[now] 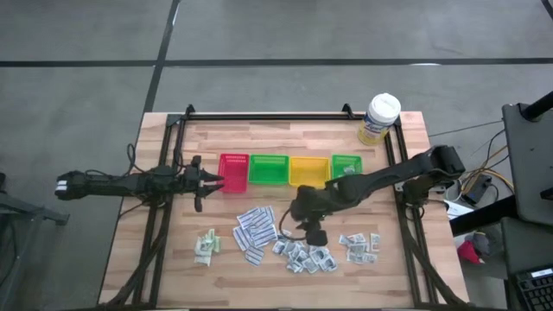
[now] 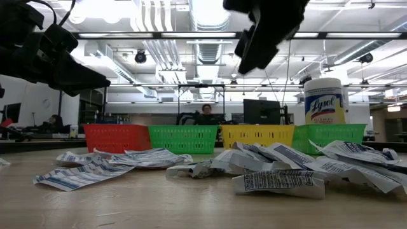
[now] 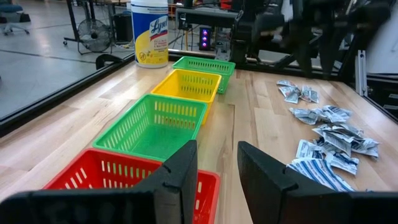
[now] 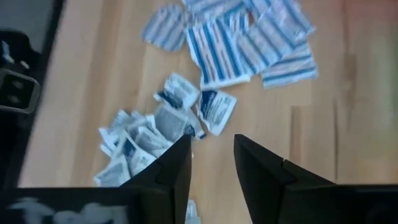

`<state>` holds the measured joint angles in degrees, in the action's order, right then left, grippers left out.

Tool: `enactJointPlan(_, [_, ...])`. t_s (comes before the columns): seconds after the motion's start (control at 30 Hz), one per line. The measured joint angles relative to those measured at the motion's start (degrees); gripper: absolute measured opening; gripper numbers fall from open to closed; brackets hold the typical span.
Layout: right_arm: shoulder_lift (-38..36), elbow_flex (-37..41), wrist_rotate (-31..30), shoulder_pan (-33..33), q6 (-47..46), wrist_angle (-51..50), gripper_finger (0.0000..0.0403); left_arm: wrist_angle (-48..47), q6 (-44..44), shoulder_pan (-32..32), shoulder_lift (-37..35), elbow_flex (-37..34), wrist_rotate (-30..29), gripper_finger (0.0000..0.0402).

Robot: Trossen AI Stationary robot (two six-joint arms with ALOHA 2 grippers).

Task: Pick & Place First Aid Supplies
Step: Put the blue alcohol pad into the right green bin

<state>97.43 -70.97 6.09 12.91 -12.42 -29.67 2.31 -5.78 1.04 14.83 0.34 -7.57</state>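
Note:
The first aid supplies lie loose on the wooden table in front of the trays. Long white blue-striped strips (image 1: pixel 257 229) (image 4: pixel 249 37) lie in the middle, small grey-white squares (image 1: pixel 307 255) (image 4: pixel 168 124) to their right, and more packets (image 1: pixel 359 246) farther right. Pale green sachets (image 1: pixel 206 246) lie at the left. My right gripper (image 1: pixel 311 231) (image 4: pixel 212 149) hangs open above the table between the strips and the squares, tilted down, with nothing between its fingers. My left gripper (image 1: pixel 207 180) (image 3: pixel 217 165) stands open and level just left of the red tray (image 1: pixel 233 171), holding nothing.
A row of trays stands across the table's middle: red, green (image 1: pixel 269 169), yellow (image 1: pixel 308 170) and a smaller green one (image 1: pixel 346 166). A white-lidded, yellow-labelled tub (image 1: pixel 380 117) stands at the far right corner. Black frame rails (image 1: pixel 173 147) run along the table's sides.

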Motion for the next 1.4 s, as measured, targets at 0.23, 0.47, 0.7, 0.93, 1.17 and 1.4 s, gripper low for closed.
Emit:
enactJointPlan(0.23, [6.8, -4.0, 0.0, 0.0, 0.8, -0.4, 0.013, 0.0, 0.0, 0.0, 0.4, 0.0, 0.0, 0.0113])
enactJointPlan(0.47, [12.7, -9.0, -0.3, 0.0, 1.0, 0.1, 0.0123, 0.0, 0.0, 0.0, 0.6, 0.0, 0.0, 0.0113])
enactJointPlan(0.7, [19.8, -14.2, -0.3, 0.0, 0.6, -5.1, 0.0128, 0.0, 0.0, 0.0, 0.7, 0.0, 0.0, 0.0113])
enactJointPlan(0.93, [23.6, -17.0, -0.4, -0.2, 0.4, -11.5, 0.0119, 0.0, 0.0, 0.0, 0.7, 0.0, 0.0, 0.0113])
enactJointPlan(1.17, [23.5, -17.2, -3.8, -0.2, 0.3, -11.6, 0.011, 0.0, 0.0, 0.0, 0.7, 0.0, 0.0, 0.0113])
enactJointPlan(1.4, [23.5, -17.7, -3.8, 0.2, -1.4, -11.0, 0.0113, 0.0, 0.0, 0.0, 0.7, 0.0, 0.0, 0.0113])
